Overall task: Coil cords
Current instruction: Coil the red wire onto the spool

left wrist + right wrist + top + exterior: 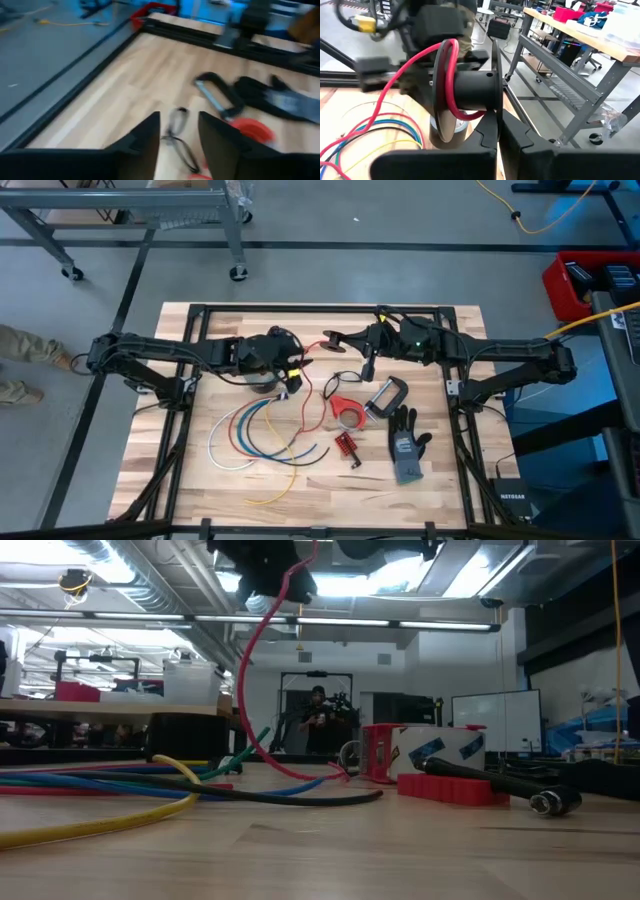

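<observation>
Only one marking shows lettering. High view: a small white line of print stands on the dark box (507,493) at the tabletop's (420,500) near right corner; its characters are too small to read with certainty. Low view: the red-and-white tape roll (420,753) carries blue marks only, no legible lettering. Wrist views: no text visible.

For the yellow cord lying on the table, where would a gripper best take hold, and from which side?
Take the yellow cord near its free end at the table's front, coming straight down from above. That stretch lies flat and apart from the blue, white and red cords, which bunch near the left gripper.
</observation>
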